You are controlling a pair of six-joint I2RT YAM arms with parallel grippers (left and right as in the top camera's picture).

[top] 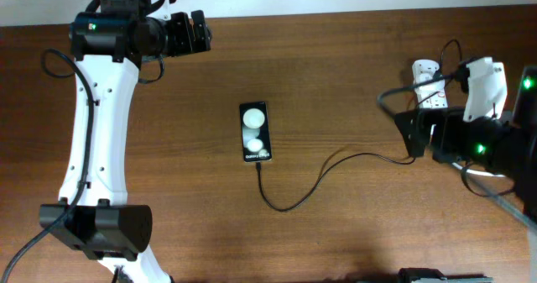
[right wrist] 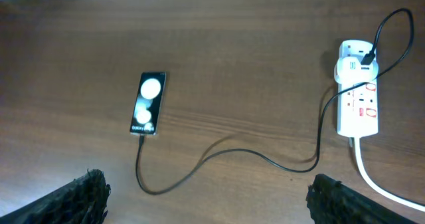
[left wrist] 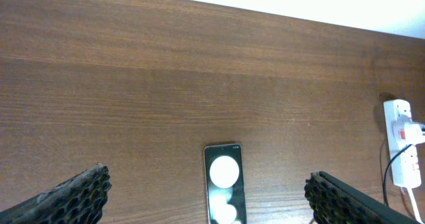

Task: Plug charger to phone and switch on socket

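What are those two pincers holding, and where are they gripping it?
Nothing. The left pincer and right pincer are both open and empty; the phone and charger lie on the table, apart from both.

Socket (top: 426, 75): overhead, lower part hidden under the right arm (top: 470, 136); switch positions too small to tell in any view. Phone (left wrist: 224, 184): left wrist view, lower end cut by the bottom edge. Thick cord (right wrist: 360, 159): runs off the right wrist picture's edge. Charger tip (right wrist: 141, 137): seating in the phone too small to tell.
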